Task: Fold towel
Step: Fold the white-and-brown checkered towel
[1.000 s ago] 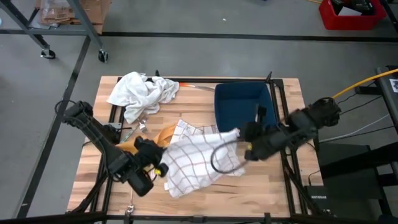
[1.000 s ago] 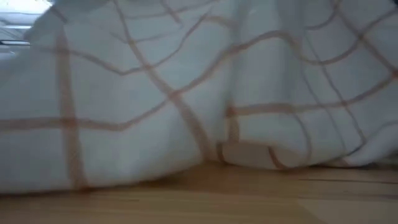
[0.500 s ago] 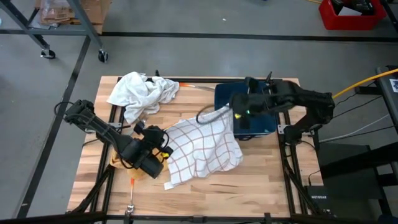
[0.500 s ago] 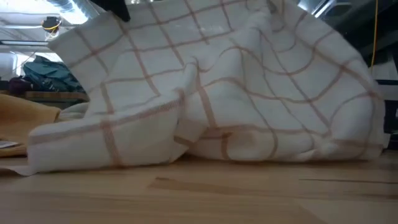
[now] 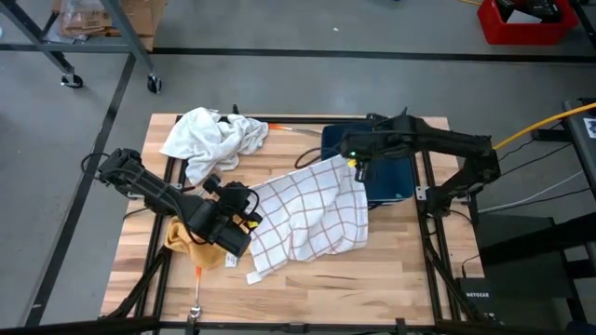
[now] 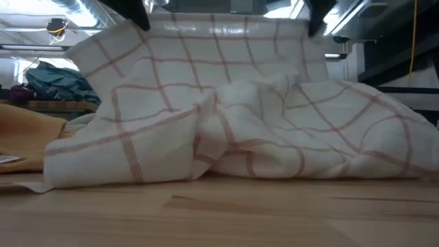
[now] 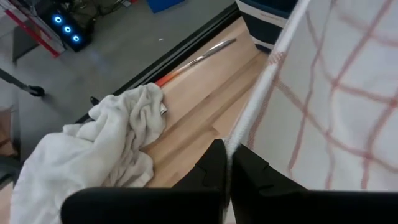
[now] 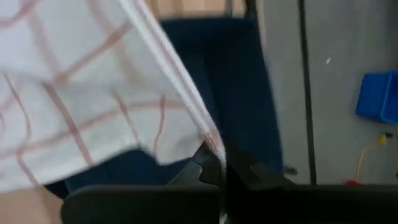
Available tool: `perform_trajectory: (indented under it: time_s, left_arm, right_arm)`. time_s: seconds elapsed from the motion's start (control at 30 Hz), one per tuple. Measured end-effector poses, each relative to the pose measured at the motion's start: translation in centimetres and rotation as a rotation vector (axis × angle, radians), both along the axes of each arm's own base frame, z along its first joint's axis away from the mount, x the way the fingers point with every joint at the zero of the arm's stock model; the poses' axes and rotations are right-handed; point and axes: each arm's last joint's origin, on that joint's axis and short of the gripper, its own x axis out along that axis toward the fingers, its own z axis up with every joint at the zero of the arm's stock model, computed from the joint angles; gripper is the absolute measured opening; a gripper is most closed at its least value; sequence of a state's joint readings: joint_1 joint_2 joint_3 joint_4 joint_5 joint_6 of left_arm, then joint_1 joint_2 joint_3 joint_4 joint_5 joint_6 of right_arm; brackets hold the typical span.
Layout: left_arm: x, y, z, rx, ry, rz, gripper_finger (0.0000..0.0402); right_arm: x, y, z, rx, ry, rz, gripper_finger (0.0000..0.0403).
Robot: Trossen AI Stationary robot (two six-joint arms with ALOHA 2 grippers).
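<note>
A white towel with a red check (image 5: 312, 209) lies crumpled at the table's middle, its lower part resting on the wood (image 6: 226, 158). Its upper edge (image 6: 219, 24) is raised and stretched between my two grippers. My left gripper (image 5: 248, 208) is shut on the left end of that edge and also shows in the left wrist view (image 7: 227, 163). My right gripper (image 5: 352, 164) is shut on the right end, in front of the blue bin, and shows in the right wrist view (image 8: 222, 167). My left gripper pinches the towel's hemmed edge (image 7: 241, 130) between its two fingers, near the left corner, slanting down from the table's left. The edge runs up and away from the fingers, drawn straight. My right gripper pinches the hemmed edge near the right corner (image 8: 208, 140) between its two fingers, pointing steeply down. The cloth hangs from both holds, its lower part on the table.
A plain white cloth (image 5: 212, 138) lies bunched at the far left. A blue bin (image 5: 382, 149) stands at the far right, a yellow cloth (image 5: 189, 244) under my left arm. A metal tool with an orange handle (image 7: 193, 61) lies by the far edge. Bare wood runs along the near edge.
My right gripper has carried its towel corner from the near right toward the far edge, up to the blue bin. My left gripper has moved toward the far edge. The towel has spread out, its upper edge drawn straight between them, uncovering the yellow cloth.
</note>
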State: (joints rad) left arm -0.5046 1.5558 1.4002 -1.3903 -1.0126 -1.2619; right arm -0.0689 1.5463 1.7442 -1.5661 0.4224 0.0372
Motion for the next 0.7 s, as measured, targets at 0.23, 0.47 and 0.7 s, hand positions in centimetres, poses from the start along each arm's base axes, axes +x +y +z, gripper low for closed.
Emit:
perform_trajectory:
  time_s: [0.23,0.47,0.7]
  left_arm:
    - [1.0,0.1,-0.6,-0.002,-0.012,-0.030,0.0000]
    - [2.2,-1.5,-1.0,-0.108,0.019,-0.214,0.0000]
    - [1.8,-3.6,-0.9,-0.088,0.105,-0.410,0.0000]
  right_arm:
    - [-0.6,0.0,-4.8,0.039,0.186,0.018,0.0001]
    - [-1.0,0.5,-6.1,0.186,0.240,0.029,0.0001]
    - [-1.1,1.8,-5.3,0.249,0.203,0.079,0.0001]
